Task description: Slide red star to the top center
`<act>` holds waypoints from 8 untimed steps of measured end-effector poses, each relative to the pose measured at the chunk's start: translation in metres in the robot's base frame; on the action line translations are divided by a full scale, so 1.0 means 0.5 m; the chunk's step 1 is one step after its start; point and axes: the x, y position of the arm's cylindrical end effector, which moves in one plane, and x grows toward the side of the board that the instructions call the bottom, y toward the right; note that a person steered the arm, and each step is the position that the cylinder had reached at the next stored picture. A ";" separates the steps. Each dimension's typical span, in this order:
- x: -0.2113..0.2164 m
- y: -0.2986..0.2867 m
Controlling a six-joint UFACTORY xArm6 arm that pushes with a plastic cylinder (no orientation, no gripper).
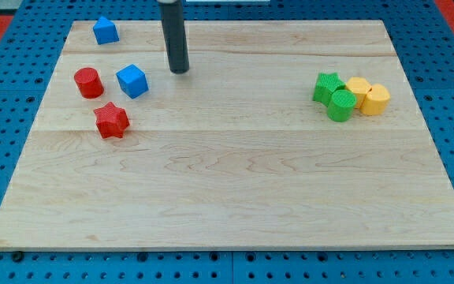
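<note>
Approaching: my tip [179, 71] holds nothing, a bare rod, up-right of the red star [111, 120] at the board's left. I should circle to the star's lower-left, avoiding the blue cube [132, 80].

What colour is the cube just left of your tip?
Blue; the cube shows clearly in the camera view, left of my tip.

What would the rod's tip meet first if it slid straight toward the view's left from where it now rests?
My tip would probably meet the blue cube first, perhaps only clipping its upper edge; depth is uncertain. The red cylinder lies beyond.
</note>
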 end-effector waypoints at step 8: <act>0.188 -0.237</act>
